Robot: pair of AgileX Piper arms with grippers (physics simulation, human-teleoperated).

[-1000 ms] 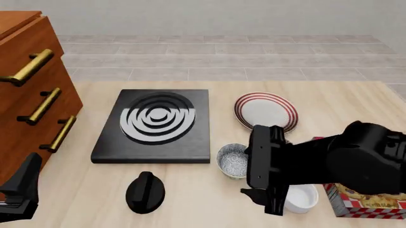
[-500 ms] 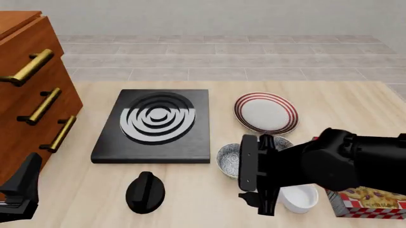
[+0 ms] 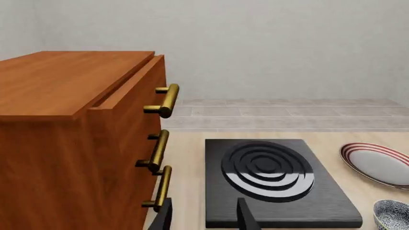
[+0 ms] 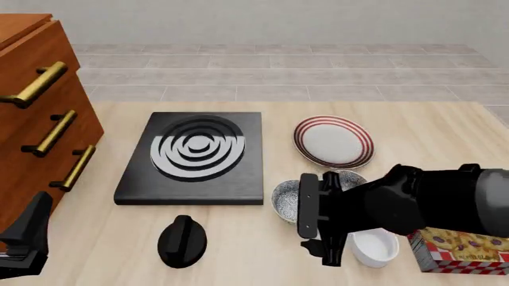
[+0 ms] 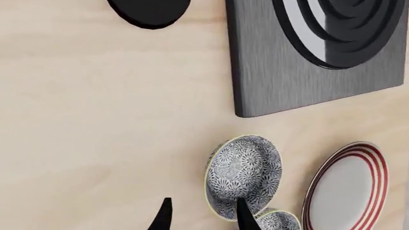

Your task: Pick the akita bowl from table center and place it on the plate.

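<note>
Wooden table [image 4: 413, 128]: stove slab [image 4: 195, 158], black knob [image 4: 182, 241] flank akita bowl [image 5: 243, 175].

Two speckled bowls [image 5: 244, 175] [image 5: 273, 221]. One plain white bowl [image 4: 375, 248]. One red-striped plate [image 4: 333, 142]. One black stove slab [image 4: 195, 157]. One black knob [image 4: 182, 240]. One patterned box [image 4: 461, 251]. One wooden drawer cabinet [image 4: 40, 113] with three brass handles [image 4: 54, 132]. Two robot arms [image 4: 413, 202] [image 4: 24, 238].

The right arm is stretched in from the right side, low over the table, its gripper [image 4: 316, 205] held with fingers [image 5: 242, 213] parted. The left gripper [image 3: 204, 218] is parked at the near left edge, fingers also parted.
</note>
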